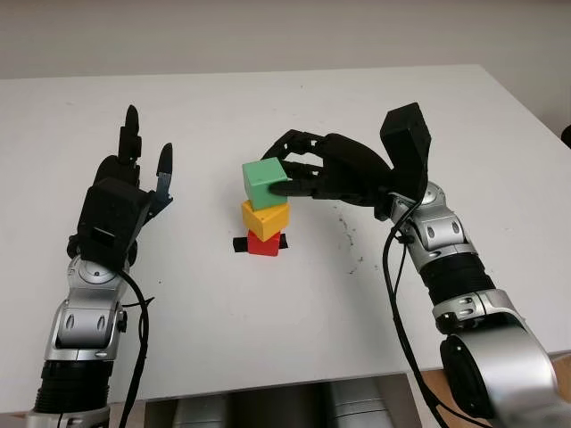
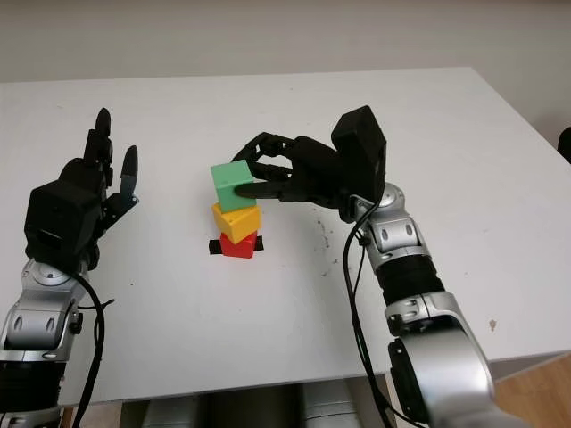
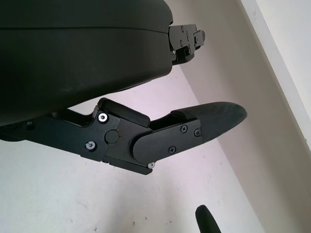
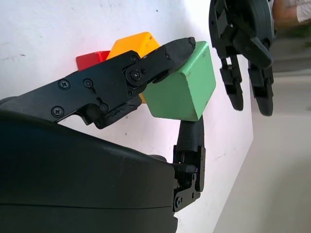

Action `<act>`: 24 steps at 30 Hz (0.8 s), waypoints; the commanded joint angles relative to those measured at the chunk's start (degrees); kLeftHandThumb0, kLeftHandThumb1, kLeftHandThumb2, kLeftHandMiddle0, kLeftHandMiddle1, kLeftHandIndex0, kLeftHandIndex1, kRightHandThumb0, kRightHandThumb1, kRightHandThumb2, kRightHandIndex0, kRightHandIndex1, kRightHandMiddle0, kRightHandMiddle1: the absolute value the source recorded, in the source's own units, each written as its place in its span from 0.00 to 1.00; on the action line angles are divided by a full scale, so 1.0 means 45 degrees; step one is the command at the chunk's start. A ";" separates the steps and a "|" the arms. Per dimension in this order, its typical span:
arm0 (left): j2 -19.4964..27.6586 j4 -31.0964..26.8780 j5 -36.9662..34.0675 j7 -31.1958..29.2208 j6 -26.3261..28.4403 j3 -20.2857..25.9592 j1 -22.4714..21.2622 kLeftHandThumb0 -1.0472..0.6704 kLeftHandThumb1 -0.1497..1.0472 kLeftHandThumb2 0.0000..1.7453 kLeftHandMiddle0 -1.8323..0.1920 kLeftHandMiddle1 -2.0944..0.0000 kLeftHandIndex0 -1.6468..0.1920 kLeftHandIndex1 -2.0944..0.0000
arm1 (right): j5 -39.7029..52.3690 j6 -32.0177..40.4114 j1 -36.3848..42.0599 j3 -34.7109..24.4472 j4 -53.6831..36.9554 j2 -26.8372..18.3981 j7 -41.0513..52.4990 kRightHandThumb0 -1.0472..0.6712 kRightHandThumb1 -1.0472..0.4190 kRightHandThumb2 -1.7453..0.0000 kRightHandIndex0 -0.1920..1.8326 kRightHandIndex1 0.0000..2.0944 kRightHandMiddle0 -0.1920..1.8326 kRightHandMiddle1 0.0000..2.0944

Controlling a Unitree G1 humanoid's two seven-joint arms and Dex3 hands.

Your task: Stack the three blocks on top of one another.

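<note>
A red block point(image 1: 263, 243) sits on a black mark in the middle of the white table point(image 1: 268, 339), with a yellow block point(image 1: 266, 218) stacked on it. My right hand point(image 1: 299, 176) is shut on a green block point(image 1: 264, 181), holding it tilted just above the yellow one; I cannot tell whether they touch. In the right wrist view its fingers point(image 4: 121, 80) pinch the green block point(image 4: 181, 90), with the yellow block point(image 4: 131, 44) and red block point(image 4: 91, 59) behind. My left hand point(image 1: 138, 169) is open, raised over the table to the left of the stack.
The white table stretches to a pale wall at the back. Small dark specks point(image 1: 348, 236) mark the surface right of the stack. Open table lies around the stack on all sides.
</note>
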 commanded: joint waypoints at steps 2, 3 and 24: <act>0.0083 -0.0207 -0.0029 -0.0016 -0.0010 0.0075 -0.0038 0.16 1.00 0.41 0.97 0.97 0.97 0.97 | 0.0024 -0.0192 0.0037 0.0079 0.0438 -0.0223 0.0445 0.27 0.10 0.97 0.22 0.02 0.25 0.72; 0.0074 -0.0196 -0.0022 0.0005 -0.0003 0.0078 -0.0051 0.16 1.00 0.41 0.97 0.97 0.97 0.97 | 0.0031 -0.0210 0.0013 0.0064 0.0516 -0.0232 0.0524 0.26 0.11 0.97 0.22 0.02 0.25 0.71; 0.0086 -0.0073 -0.0087 0.0007 -0.0139 0.0058 -0.0048 0.16 1.00 0.41 0.97 0.98 0.98 0.98 | 0.0007 -0.1038 0.0080 0.0191 0.0305 -0.0651 0.1774 0.21 0.13 0.97 0.00 0.00 0.01 0.05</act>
